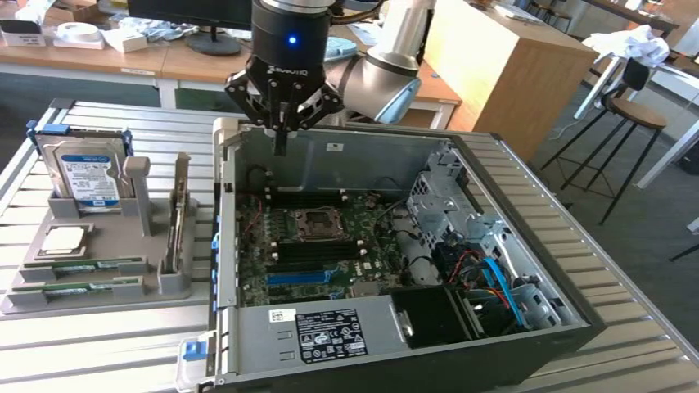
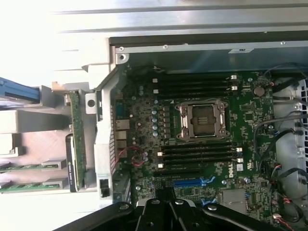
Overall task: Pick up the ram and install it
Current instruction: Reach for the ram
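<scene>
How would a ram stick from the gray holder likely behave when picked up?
Probably stiff: the ram stick is a thin, flat board. Likely light, given its slimness. Nestled in the gray holder, it should resist sideways pushes.

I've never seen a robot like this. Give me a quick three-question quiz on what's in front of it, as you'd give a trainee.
1. True or false: the gripper has its jaws shut with nothing between them.
2. Where do the two ram sticks lie? A. in the grey holder beside the computer case; B. in the motherboard's slots; C. between the jaws.
3. Fill in: the blue-labelled thing standing upright in the holder is a ____.
Key: 1 true; 2 A; 3 hard drive.
</scene>
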Robot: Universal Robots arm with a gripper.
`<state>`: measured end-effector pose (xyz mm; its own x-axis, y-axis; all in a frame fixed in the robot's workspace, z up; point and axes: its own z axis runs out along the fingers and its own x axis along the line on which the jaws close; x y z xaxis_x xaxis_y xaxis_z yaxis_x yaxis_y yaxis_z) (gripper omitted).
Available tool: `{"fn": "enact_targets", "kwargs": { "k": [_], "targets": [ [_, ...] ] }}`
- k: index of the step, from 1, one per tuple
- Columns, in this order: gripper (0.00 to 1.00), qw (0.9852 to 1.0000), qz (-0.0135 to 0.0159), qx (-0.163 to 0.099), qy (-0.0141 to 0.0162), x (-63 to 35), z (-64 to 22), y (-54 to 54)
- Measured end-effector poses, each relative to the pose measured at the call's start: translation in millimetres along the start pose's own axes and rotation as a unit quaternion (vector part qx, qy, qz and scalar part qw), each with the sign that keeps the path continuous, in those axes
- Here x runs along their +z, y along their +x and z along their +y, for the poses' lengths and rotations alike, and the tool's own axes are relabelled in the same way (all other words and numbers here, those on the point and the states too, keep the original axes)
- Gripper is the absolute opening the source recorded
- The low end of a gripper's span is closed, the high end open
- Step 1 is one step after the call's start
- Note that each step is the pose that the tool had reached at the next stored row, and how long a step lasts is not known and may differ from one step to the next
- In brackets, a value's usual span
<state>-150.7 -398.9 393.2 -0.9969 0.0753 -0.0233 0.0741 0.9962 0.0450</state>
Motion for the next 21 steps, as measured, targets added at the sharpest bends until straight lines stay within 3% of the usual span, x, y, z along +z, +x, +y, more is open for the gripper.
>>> {"fn": "enact_targets", "kwargs": {
  "k": [12, 21],
  "targets": [
    [0.1, 1.0, 0.0, 0.0, 0.0, -0.2, -1.5, 19.6],
    [0.1, 1.0, 0.0, 0.0, 0.0, -0.4, -3.2, 43.0]
  ]
}}
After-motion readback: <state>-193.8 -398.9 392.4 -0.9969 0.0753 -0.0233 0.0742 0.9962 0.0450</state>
